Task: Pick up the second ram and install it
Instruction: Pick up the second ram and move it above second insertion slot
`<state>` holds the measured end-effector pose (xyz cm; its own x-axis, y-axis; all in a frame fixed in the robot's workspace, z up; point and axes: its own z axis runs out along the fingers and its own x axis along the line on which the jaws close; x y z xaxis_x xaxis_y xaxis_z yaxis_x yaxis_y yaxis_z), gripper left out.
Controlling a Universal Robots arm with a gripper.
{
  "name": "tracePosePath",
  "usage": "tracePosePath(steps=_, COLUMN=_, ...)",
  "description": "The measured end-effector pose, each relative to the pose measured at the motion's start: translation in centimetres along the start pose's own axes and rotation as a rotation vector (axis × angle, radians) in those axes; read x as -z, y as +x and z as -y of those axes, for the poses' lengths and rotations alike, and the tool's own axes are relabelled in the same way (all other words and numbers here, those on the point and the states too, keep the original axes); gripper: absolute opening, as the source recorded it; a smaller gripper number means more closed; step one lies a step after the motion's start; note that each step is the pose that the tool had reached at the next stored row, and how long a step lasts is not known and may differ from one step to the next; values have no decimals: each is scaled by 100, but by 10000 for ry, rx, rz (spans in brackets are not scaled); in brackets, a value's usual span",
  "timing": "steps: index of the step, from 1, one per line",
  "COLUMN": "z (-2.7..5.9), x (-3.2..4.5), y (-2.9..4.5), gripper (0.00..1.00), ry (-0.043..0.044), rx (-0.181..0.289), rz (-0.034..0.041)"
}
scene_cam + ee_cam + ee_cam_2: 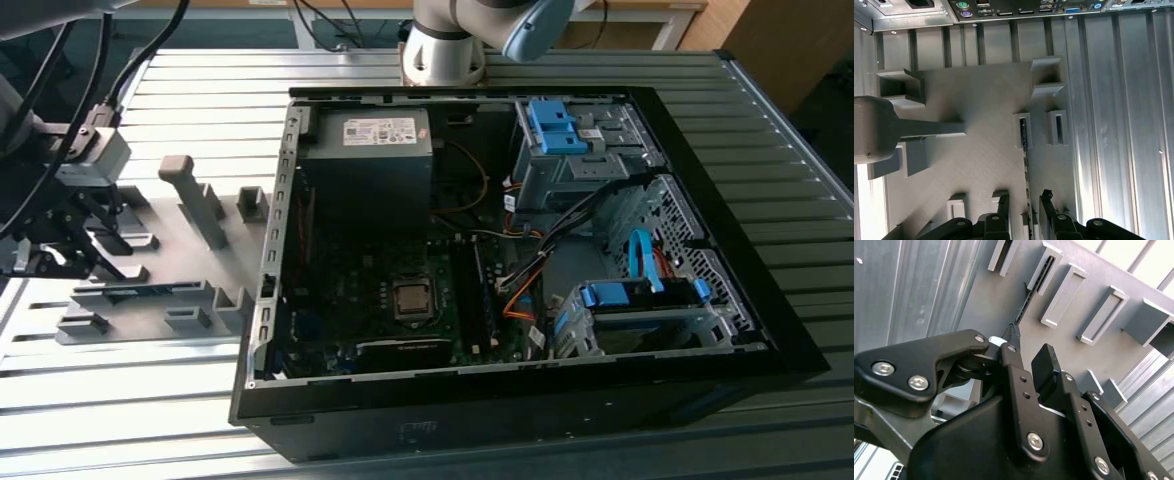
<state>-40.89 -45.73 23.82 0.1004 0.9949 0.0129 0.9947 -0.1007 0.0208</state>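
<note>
ram stick (1024, 150): stands on edge in two slot blocks (1022, 131) near one edge of the grey plate (979, 165), with its middle between the fingers.
gripper (1025, 196): partly open, one finger on each side of the stick, a gap on both.
hidden: the stick shows edge-on, so its chips and label are unseen; the finger bases are cut off.

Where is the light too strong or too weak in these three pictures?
Exterior view: glare whitens the ribbed table at the exterior view's left; the computer case is dark inside. Second wrist view: the table is washed out beyond the black pincer. First wrist view: the grey fixture plate is evenly lit, with soft shadows.
</note>
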Motion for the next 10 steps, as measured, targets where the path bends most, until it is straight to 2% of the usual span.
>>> tracePosePath(steps=10, z=0, x=-9, y=0, gripper=37, ry=0, rx=0, rz=0)
